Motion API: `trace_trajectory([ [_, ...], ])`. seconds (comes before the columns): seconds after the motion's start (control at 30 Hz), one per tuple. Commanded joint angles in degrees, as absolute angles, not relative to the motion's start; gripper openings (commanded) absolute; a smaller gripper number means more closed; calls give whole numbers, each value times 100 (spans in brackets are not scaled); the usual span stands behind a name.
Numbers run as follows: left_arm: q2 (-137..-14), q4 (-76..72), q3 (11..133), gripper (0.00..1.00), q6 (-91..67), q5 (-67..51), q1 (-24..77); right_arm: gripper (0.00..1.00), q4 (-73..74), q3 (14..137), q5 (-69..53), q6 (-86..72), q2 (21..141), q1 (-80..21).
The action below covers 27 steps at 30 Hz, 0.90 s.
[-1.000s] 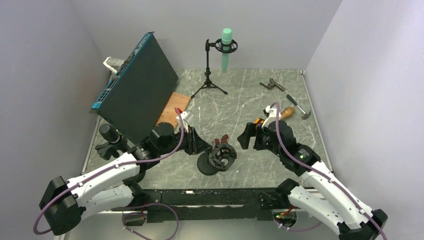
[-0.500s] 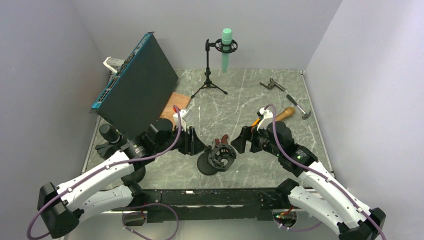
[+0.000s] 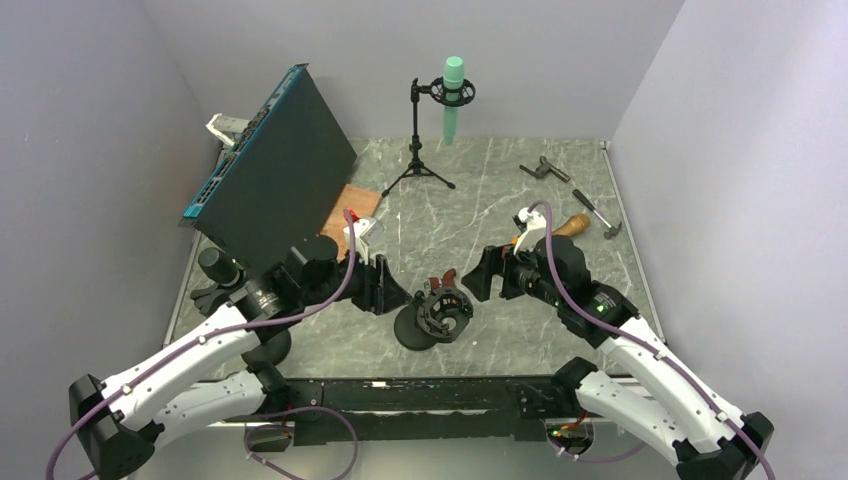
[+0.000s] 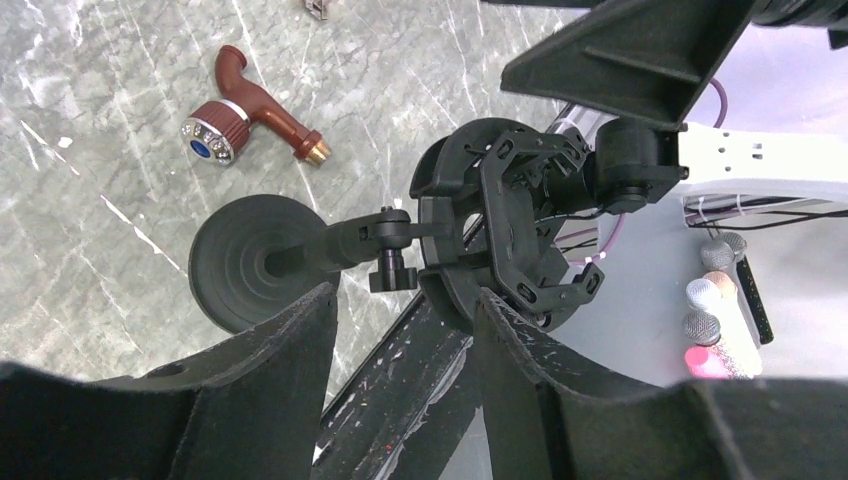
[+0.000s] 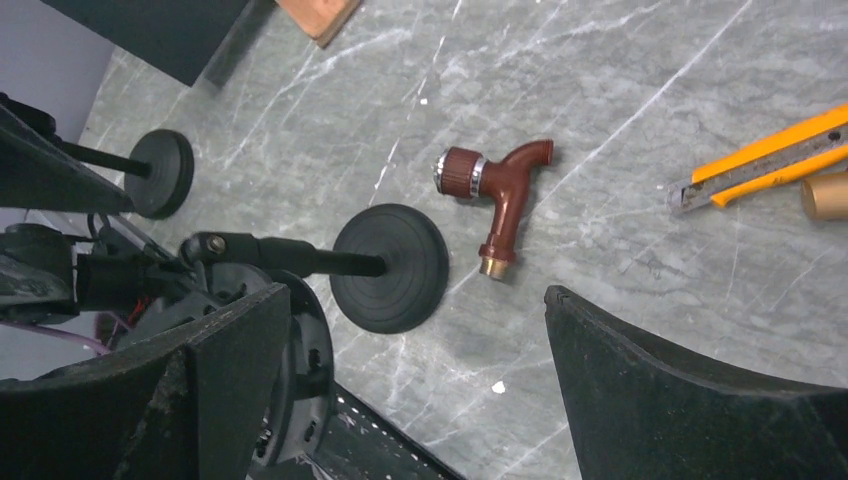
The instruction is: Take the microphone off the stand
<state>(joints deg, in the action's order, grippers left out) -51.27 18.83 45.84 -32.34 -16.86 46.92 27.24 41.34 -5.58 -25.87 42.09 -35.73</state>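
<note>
Marble table (image 3: 480, 190); left fingers (image 4: 260, 380) apart, hiding part of the shock mount (image 4: 492, 195); right fingers (image 5: 680, 400) wide apart.

The grey marble bench (image 3: 480, 200) carries a round-base stand (image 3: 410, 330). A maroon nozzle (image 3: 447, 279) lies just beyond it, and a tripod stand (image 3: 416, 165) stands well beyond.

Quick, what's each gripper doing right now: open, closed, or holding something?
Left gripper: open, holding nothing.
Right gripper: open wide, holding nothing.

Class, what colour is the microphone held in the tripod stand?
The microphone is mint green; the top external view shows it best.
</note>
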Motion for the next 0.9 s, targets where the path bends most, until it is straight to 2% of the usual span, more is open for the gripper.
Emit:
trace_trajectory([
  [0.0, -4843, 1918, 4554, 56, -3187, -1818, 4687, 100, 2763, 4824, -489, -2355, 4428, -3595],
  [0.2, -4616, 2387, 4848, 57, -3013, -1402, 4689, 100, 2828, 5373, 69, -2585, 4817, -3588],
  [0.4, -4405, 2628, 4964, 57, -3012, -1119, 4688, 100, 2199, 5598, 1442, -3190, 5108, -3585],
  [0.63, -3862, 3196, 5369, 58, -2948, -671, 4680, 100, 2367, 6959, 1803, -2870, 6440, -3586],
  [0.73, -3692, 3583, 5773, 59, -2870, -371, 4685, 100, 2526, 7586, 1480, -2632, 7006, -3562],
  [0.87, -3725, 4366, 6581, 59, -2744, -120, 4679, 100, 1970, 7697, 105, -2441, 7305, -3560],
])
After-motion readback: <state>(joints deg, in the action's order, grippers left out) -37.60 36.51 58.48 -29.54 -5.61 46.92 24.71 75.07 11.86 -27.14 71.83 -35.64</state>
